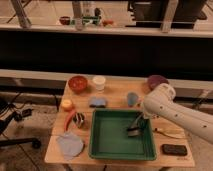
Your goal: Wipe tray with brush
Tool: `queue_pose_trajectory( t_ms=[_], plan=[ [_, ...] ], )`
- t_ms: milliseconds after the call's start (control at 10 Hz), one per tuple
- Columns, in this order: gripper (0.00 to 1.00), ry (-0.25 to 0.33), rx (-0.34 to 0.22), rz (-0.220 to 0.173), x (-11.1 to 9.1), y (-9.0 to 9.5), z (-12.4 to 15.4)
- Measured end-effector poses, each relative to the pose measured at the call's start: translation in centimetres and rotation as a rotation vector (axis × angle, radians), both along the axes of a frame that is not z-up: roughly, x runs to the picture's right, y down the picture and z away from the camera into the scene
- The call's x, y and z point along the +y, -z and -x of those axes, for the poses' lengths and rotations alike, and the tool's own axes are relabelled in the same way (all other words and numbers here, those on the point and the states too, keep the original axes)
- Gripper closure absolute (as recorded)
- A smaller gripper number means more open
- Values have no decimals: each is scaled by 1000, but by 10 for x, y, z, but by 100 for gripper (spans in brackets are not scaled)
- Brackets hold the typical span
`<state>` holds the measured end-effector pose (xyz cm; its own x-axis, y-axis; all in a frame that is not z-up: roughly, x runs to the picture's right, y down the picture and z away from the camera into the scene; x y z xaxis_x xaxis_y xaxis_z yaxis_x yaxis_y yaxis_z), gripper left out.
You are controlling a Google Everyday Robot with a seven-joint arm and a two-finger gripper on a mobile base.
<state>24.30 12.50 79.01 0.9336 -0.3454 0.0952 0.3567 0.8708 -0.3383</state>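
Observation:
The green tray [96, 136] sits at the front middle of the wooden table. My white arm reaches in from the right. My gripper [138, 121] hangs over the right part of the tray, shut on the brush's thin dark handle. The brush [133, 132] points down, and its dark bristle head rests on the tray floor near the right wall.
A red bowl [78, 83], white cup [99, 82] and purple bowl [157, 81] stand at the back. A blue-grey pad [97, 102] lies behind the tray. A blue cloth [70, 144] and a red item [70, 119] lie left, a black block [174, 149] front right.

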Motion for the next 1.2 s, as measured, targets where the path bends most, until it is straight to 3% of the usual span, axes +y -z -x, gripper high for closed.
queue_pose_trajectory(
  t_ms=[300, 1200],
  plan=[
    [100, 30, -14, 6, -2, -5, -23],
    [100, 30, -15, 6, -2, -6, -23]
  ],
)
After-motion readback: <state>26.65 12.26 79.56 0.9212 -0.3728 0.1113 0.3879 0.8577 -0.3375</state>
